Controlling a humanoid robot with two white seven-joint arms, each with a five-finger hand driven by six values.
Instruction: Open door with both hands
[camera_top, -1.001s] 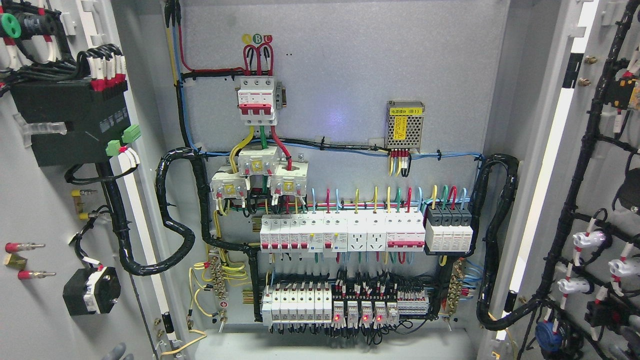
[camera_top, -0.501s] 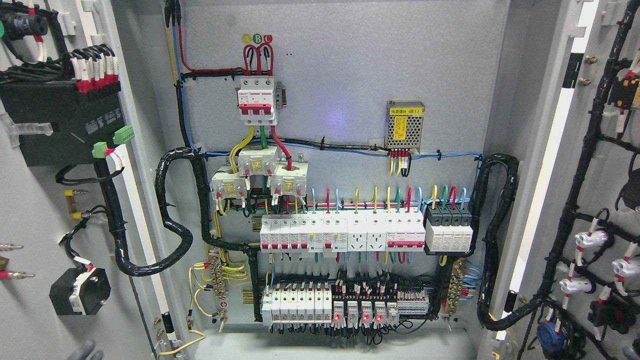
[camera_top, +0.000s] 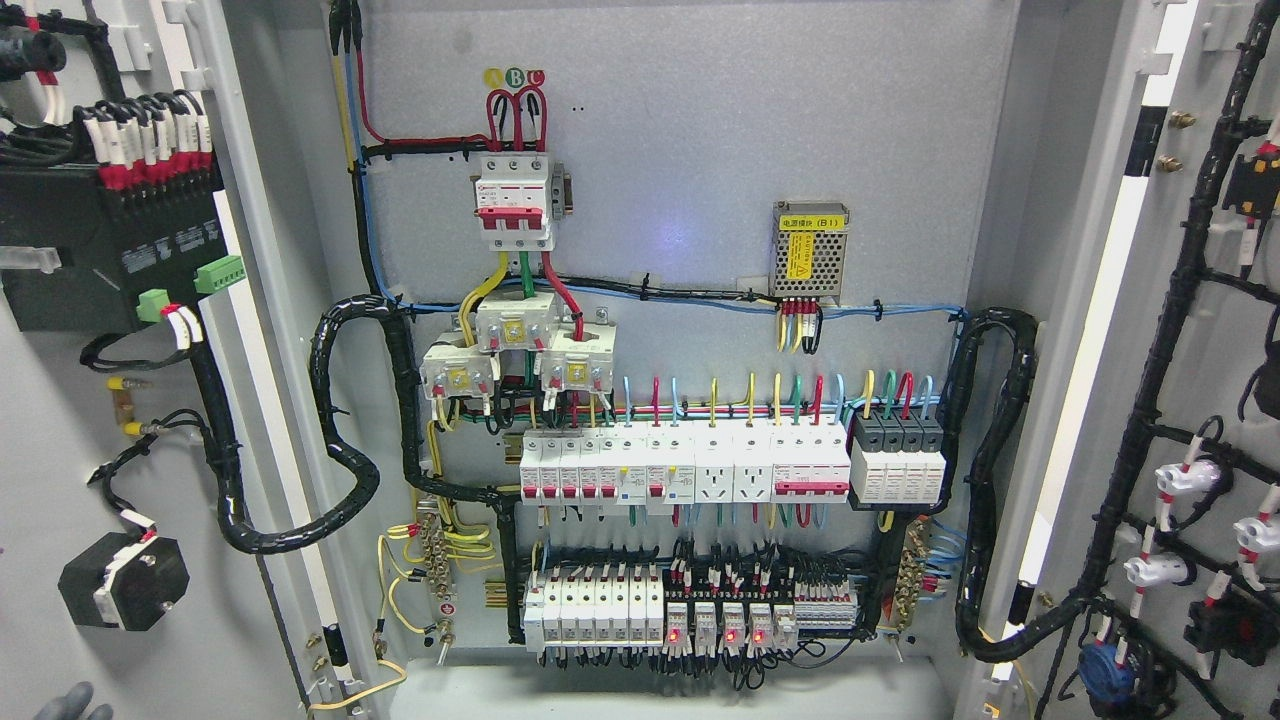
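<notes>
"A B C" stickers (camera_top: 514, 77) above breaker (camera_top: 515, 203)

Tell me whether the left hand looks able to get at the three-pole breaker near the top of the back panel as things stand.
Probably yes. Both doors stand swung wide, so nothing blocks the three-pole breaker. Only the left hand shows, low at the bottom left corner beside the left door, so it is a long reach up.

Both cabinet doors, left door (camera_top: 60, 420) and right door (camera_top: 1220, 400), stand open on wired breaker rows (camera_top: 685, 468); grey robot hand (camera_top: 72, 702) fingertips show lower left.
</notes>
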